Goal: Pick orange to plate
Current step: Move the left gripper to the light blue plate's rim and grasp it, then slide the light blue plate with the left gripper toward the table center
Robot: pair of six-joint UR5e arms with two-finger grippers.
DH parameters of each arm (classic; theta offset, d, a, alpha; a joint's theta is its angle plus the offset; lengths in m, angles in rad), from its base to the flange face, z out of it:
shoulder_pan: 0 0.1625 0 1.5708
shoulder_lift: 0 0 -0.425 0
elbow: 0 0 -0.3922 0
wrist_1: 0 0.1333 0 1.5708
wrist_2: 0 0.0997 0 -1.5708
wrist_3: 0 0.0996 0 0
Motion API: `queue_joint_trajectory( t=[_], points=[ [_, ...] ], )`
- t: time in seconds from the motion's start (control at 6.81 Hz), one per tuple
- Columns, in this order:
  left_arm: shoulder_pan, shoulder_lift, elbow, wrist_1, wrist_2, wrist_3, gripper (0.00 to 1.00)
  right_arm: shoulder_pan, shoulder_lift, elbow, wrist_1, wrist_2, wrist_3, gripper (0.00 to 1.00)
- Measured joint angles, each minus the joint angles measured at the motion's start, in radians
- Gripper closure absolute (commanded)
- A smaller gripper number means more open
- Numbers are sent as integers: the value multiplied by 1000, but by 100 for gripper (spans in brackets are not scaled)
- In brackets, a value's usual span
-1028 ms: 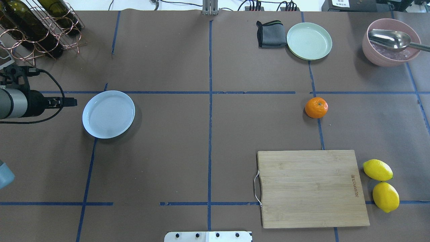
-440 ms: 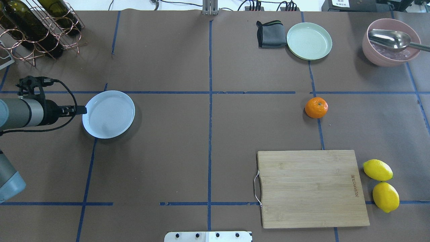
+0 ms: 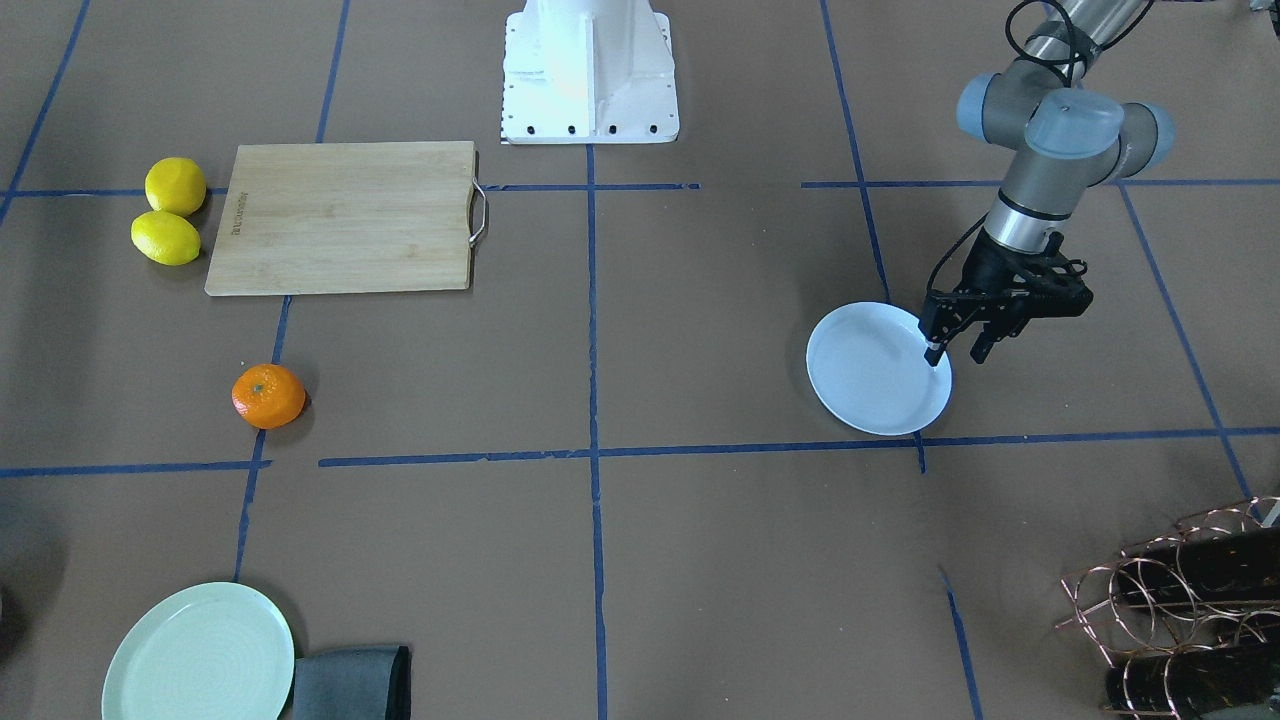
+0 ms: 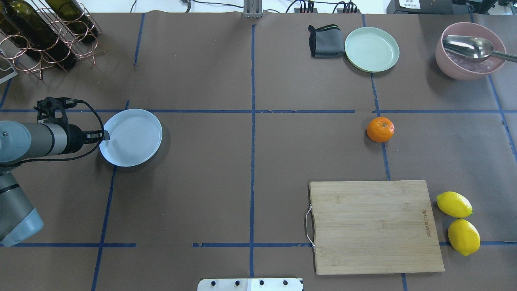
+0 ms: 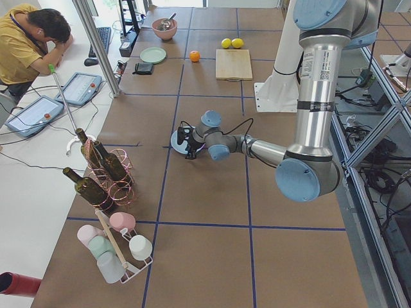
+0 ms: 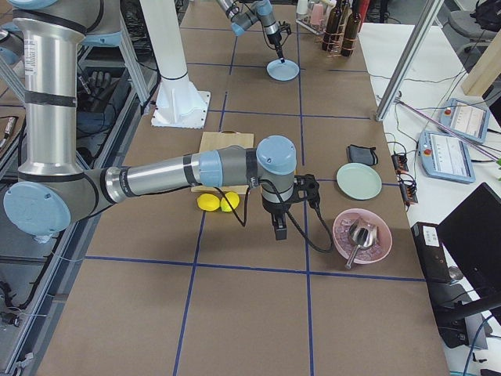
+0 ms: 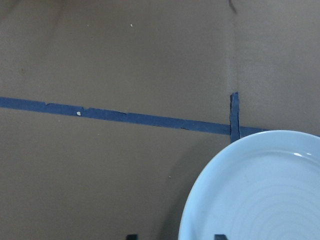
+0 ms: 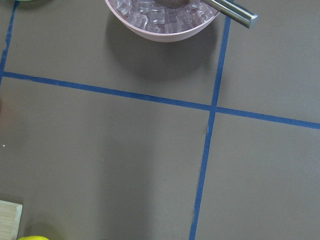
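Observation:
The orange [image 4: 380, 129] rests on the table's right half, beyond the cutting board, with nothing touching it; it also shows in the front view as the orange [image 3: 268, 396]. The white-bluish plate [image 4: 133, 139] lies on the left half. My left gripper [image 4: 106, 135] is closing at the plate's left rim. In the front view, the left gripper [image 3: 955, 352] has one finger over the plate [image 3: 870, 370] and one outside. The left wrist view shows the plate's rim [image 7: 200, 200] between the fingertips. My right gripper [image 6: 279, 233] hangs between the lemons and the pink bowl; whether it is open I cannot tell.
A wooden cutting board [image 4: 375, 226] lies at the front right with two lemons [image 4: 454, 204] beside it. At the back right are a mint-green plate [image 4: 371, 49], a grey cloth [image 4: 325, 40] and a pink bowl [image 4: 456, 68] with ice and a scoop. A bottle rack [image 4: 44, 32] stands back left.
My left arm has moved down and slightly right, bringing its gripper from just left of the plate to the plate's left rim. The orange and plate have not moved.

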Motion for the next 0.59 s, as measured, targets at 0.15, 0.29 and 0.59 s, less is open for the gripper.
queue_joint_trajectory(
  t=[0.15, 0.29, 0.59],
  points=[
    [1, -2, 3, -1, 0, -1, 100, 0, 1, -1, 0, 0, 0, 0],
    [1, -3, 2, -1, -1, 0, 100, 0, 1, -1, 0, 0, 0, 0],
    [2, -20, -31, 2, -7, 1, 100, 0, 1, -1, 0, -1, 0, 0]
  ],
)
